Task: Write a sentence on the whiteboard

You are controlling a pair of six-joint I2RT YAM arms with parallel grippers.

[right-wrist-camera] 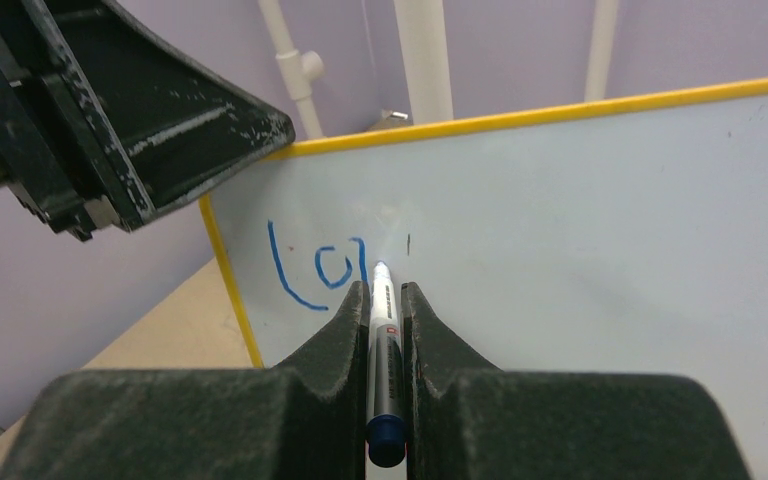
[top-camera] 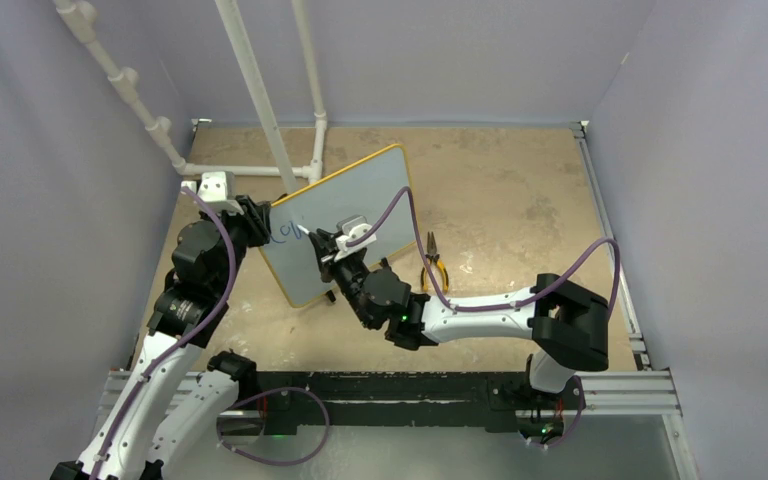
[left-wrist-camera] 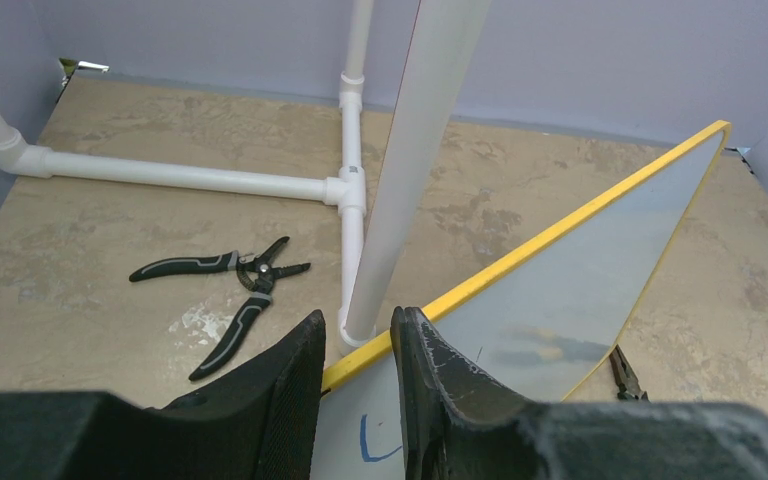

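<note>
The right gripper point(right-wrist-camera: 383, 295) pinches a marker point(right-wrist-camera: 386, 430), tip against the board point(right-wrist-camera: 610, 230) beside blue letters point(right-wrist-camera: 320, 270), while the left gripper point(left-wrist-camera: 355, 345) clamps its top edge, apparently steadying it for writing.

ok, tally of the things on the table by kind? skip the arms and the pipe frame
whiteboard: 1
marker: 1
pliers: 1, yellow-handled
pruning shears: 1, black-handled
total: 4
</note>
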